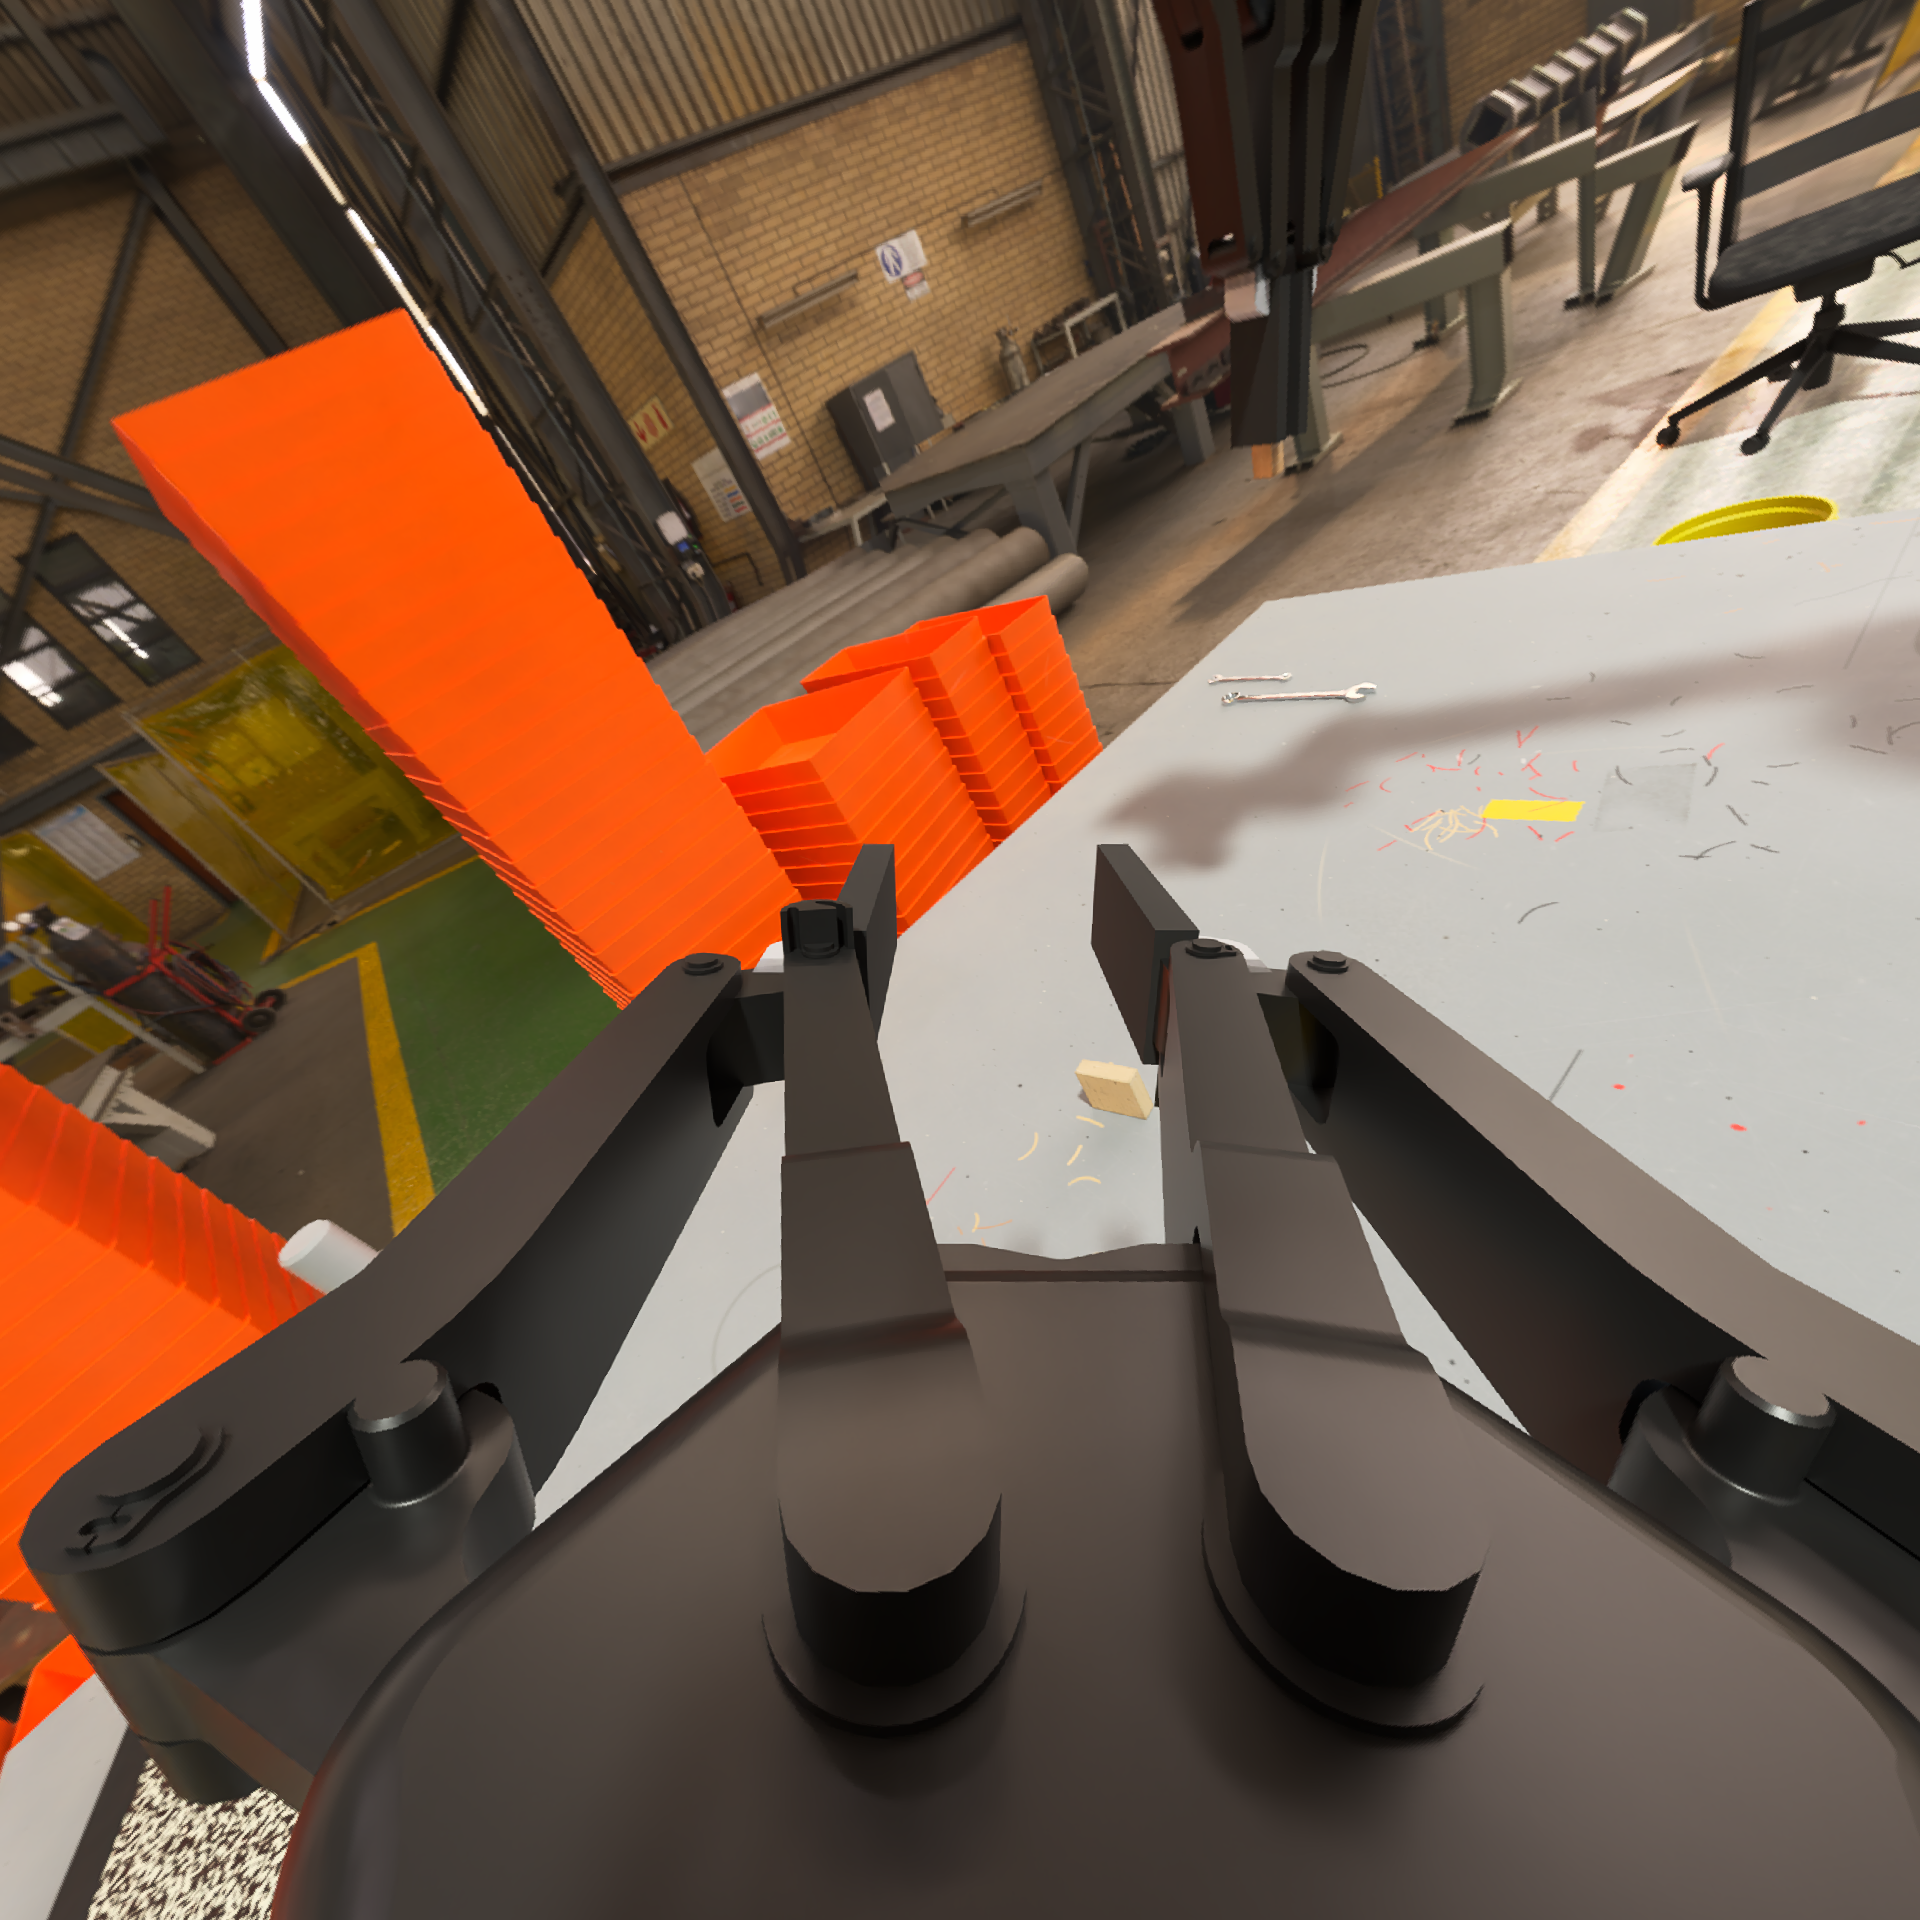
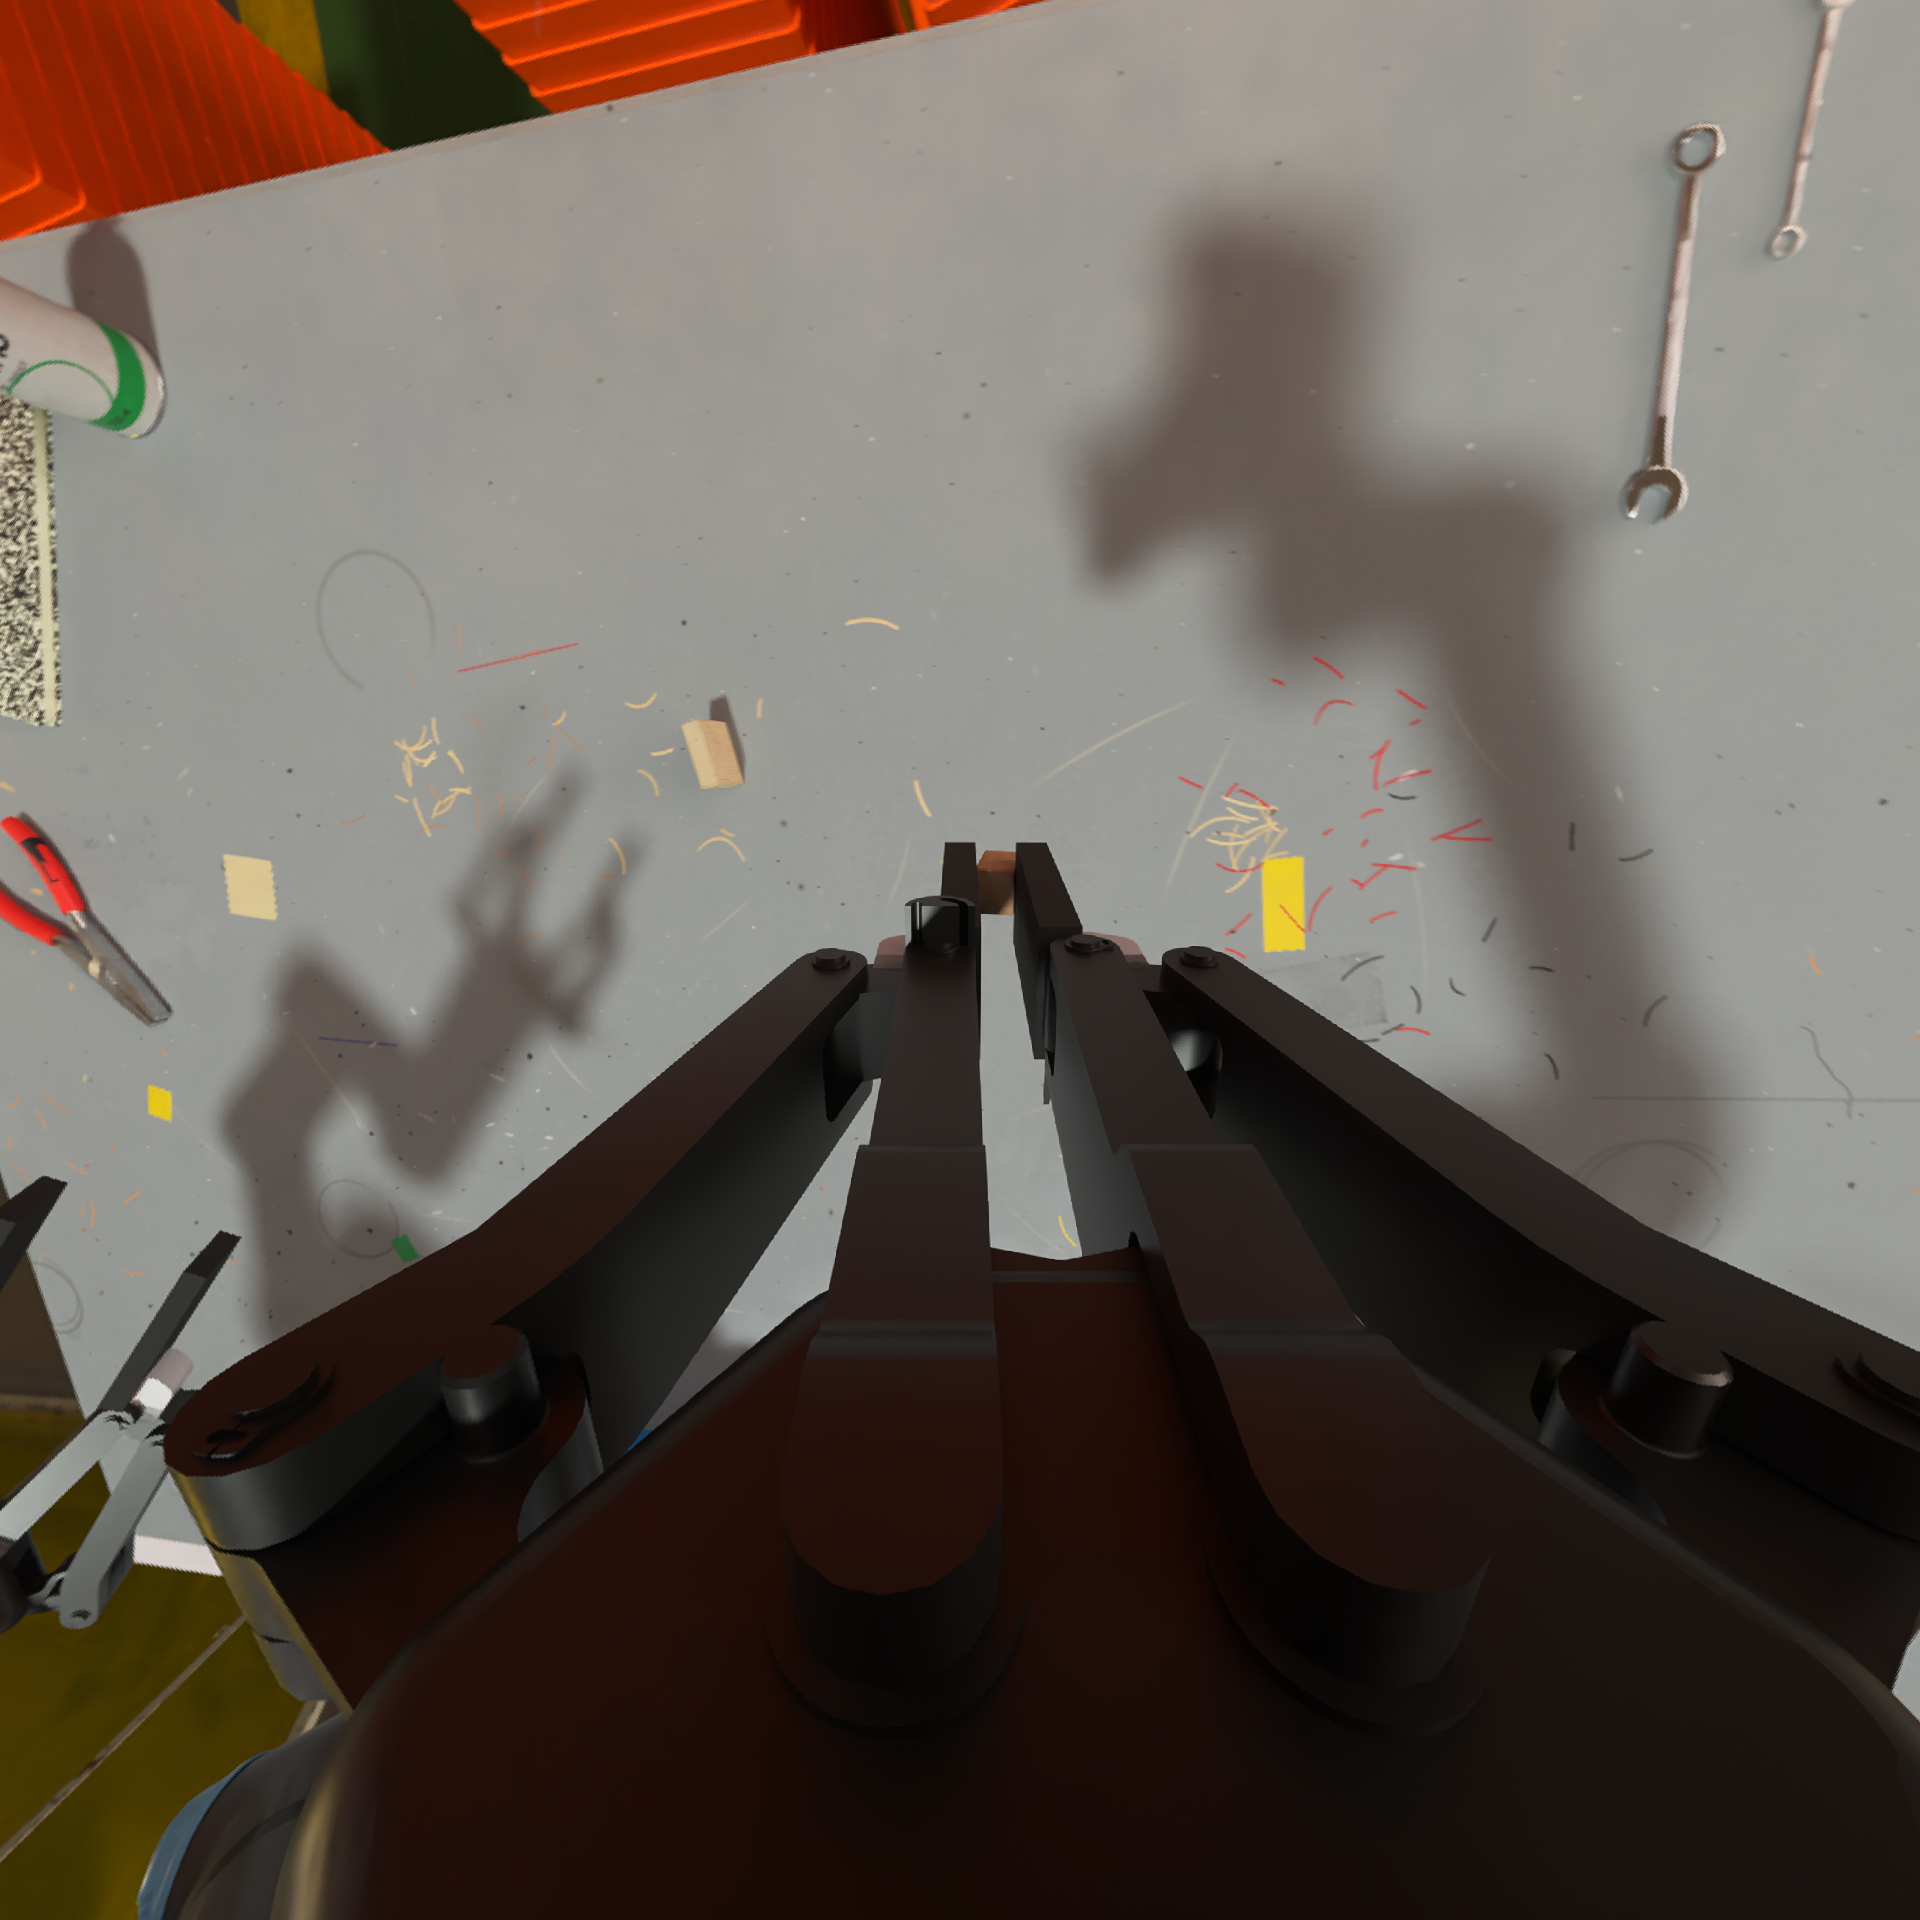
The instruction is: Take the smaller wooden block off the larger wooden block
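Right gripper (image 2: 995, 868) points steeply down at the grey tabletop (image 2: 935, 416), raised well above it. Its fingers (image 2: 958, 871) are clenched on the smaller wooden block (image 2: 997, 878), a brownish piece seen only as a sliver between the fingertips. In the left wrist view the same right gripper (image 1: 1265, 442) hangs far off above the far tabletop edge, block (image 1: 1263, 457) at its tip.

The larger wooden block (image 2: 713, 753) lies alone on the tabletop, pale, well apart from the held block and to its left in the right wrist view. In the left wrist view this larger block (image 1: 1115, 1088) sits just beside the inner face of one finger pad, lower on the tabletop (image 1: 1558, 1039).

Left gripper (image 1: 992, 899) is tilted forward at a shallow angle over the tabletop, fingers (image 1: 1138, 935) spread apart and released, nothing between them.

Near the larger block: pale wood shavings (image 2: 426, 774) to its left, red-handled pliers (image 2: 73, 920) farther left. A yellow strip (image 2: 1282, 902) lies just right of the held block amid red shavings (image 2: 1382, 790). Two wrenches (image 2: 1673, 332) lie far right. Orange bins (image 1: 914, 758) are stacked beyond the tabletop edge.
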Robot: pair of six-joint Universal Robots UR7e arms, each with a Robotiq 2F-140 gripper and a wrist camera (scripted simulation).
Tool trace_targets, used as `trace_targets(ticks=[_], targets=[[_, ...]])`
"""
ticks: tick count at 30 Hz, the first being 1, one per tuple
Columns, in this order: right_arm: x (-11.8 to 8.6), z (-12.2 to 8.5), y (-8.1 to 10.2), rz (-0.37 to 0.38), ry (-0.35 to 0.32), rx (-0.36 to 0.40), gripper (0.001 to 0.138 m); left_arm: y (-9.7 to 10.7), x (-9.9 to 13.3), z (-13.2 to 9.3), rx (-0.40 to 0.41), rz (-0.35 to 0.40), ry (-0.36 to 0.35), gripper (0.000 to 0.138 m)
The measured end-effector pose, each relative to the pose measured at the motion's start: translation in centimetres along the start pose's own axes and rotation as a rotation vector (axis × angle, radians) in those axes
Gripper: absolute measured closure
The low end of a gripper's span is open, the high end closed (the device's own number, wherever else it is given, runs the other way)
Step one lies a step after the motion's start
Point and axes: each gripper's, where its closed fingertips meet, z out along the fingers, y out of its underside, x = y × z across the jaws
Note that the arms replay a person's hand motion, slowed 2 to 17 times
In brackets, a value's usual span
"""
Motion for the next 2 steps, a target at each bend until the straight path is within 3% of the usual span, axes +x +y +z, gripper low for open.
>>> trace_targets(ticks=[2], targets=[[1.4,-0.38,0.27,0.017,0.011,0.005,0.129,0.21,0.25,0.64,-0.012,-0.006,0.02,0.086]])
